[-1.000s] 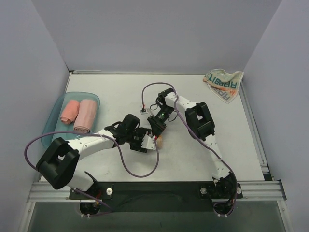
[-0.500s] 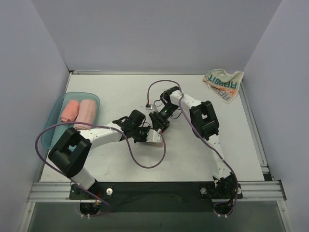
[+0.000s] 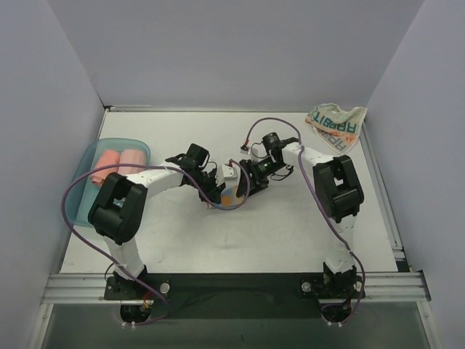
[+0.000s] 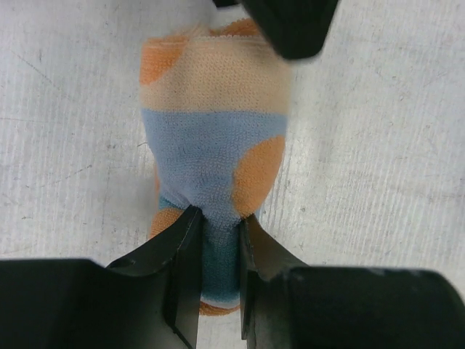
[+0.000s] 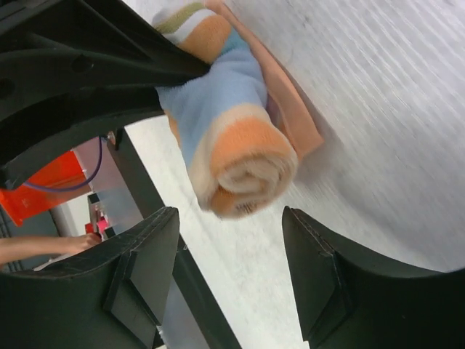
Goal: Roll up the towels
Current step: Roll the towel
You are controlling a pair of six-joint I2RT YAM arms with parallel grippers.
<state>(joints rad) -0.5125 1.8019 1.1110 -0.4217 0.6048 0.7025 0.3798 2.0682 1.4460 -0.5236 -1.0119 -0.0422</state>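
The striped towel with orange dots (image 3: 229, 196) is rolled up at the table's middle. My left gripper (image 3: 217, 193) is shut on one end of the roll (image 4: 214, 123), its jaws pinching the blue band (image 4: 218, 218). My right gripper (image 3: 248, 182) is open just right of the roll. In the right wrist view its jaws (image 5: 229, 214) stand wide apart, and the roll's spiral end (image 5: 240, 156) faces them without touching. The whitish RABBIT towel (image 3: 336, 125) lies crumpled and unrolled at the far right corner. Two pink rolled towels (image 3: 120, 161) lie in the teal tray.
The shallow teal tray (image 3: 86, 161) sits at the left edge of the table. Purple cables loop from both arms over the middle. Grey walls close in the left, far and right sides. A metal rail runs along the near edge.
The left gripper has closed on the rolled striped towel near the middle. The right gripper has drawn back to the right.
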